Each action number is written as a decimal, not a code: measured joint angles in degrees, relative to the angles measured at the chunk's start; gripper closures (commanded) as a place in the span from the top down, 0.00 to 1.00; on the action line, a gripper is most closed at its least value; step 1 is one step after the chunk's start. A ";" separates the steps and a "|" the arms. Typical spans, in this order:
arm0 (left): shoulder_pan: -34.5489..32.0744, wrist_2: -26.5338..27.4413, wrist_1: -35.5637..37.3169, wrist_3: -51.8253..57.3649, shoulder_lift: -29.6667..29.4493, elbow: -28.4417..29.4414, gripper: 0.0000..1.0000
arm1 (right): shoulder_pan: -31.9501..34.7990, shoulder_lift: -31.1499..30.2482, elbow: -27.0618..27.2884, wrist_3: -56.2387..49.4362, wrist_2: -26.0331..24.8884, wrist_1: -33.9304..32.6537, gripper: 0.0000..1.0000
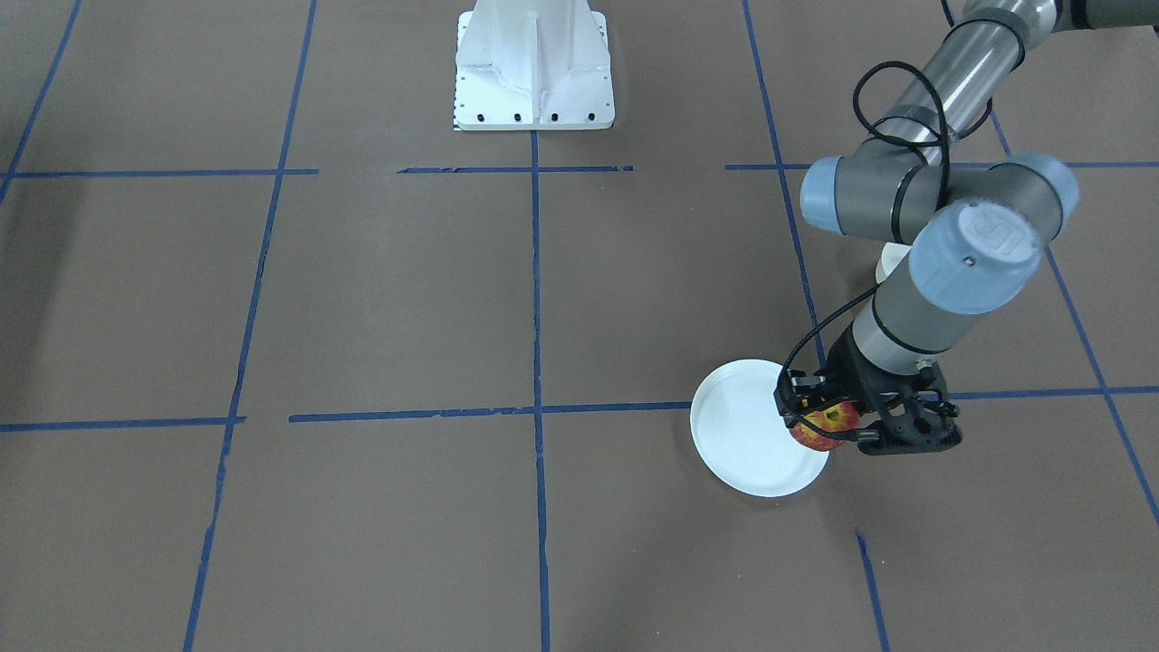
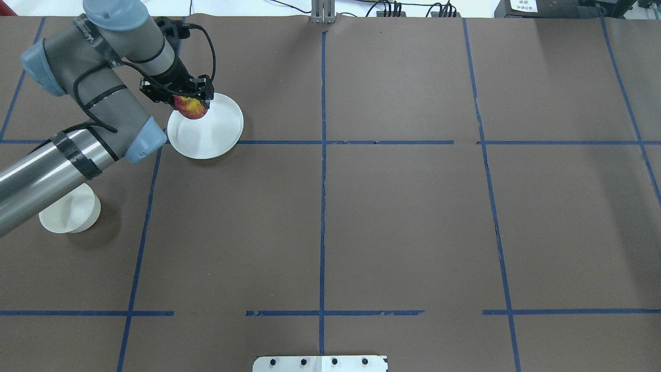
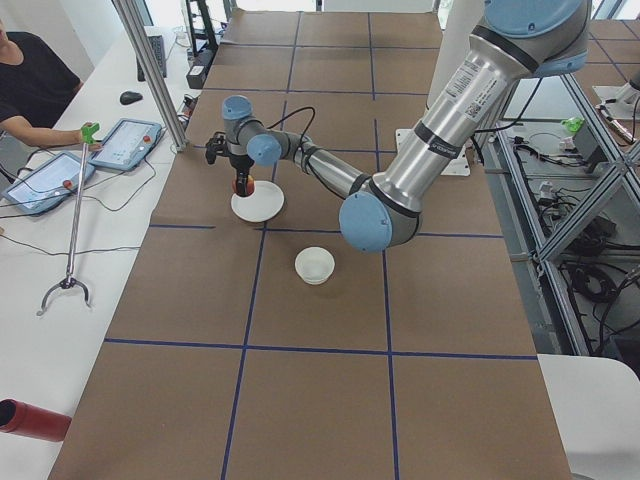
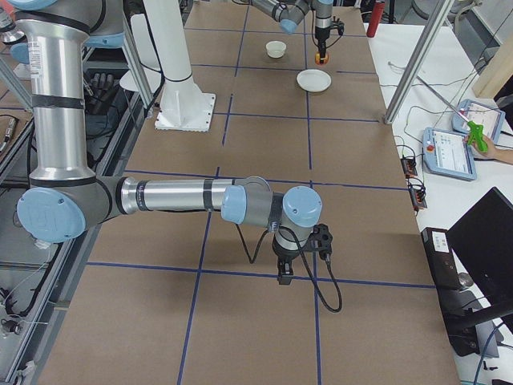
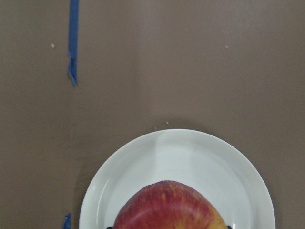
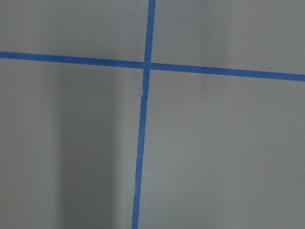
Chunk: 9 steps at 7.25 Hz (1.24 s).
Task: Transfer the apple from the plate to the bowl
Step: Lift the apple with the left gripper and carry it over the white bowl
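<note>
The apple (image 2: pixel 191 107) hangs over the plate's (image 2: pixel 219 135) rim, pinched between the fingers of the left claw (image 2: pixel 189 101). The bowl (image 2: pixel 69 213) stands well apart from the plate, partly under the left arm. Far from the plate, the right claw (image 4: pixel 286 277) cannot be judged spread or closed.

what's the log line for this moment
phase: lift | left claw: shut on apple, above plate | bowl: empty | right claw: far from plate, state unclear

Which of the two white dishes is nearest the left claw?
The flat plate, just below the left claw and its apple; the deeper bowl sits apart.
</note>
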 measured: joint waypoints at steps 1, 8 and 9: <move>-0.85 0.01 2.64 1.50 4.49 -7.43 0.00 | 0.00 0.01 0.00 0.00 0.00 0.01 1.00; 0.39 2.85 -20.56 -3.12 45.84 -28.06 0.00 | 0.00 0.03 0.00 0.00 0.00 0.04 1.00; 2.69 3.99 -21.40 -5.83 46.49 -27.68 0.00 | 0.00 0.04 0.00 0.00 0.00 0.02 1.00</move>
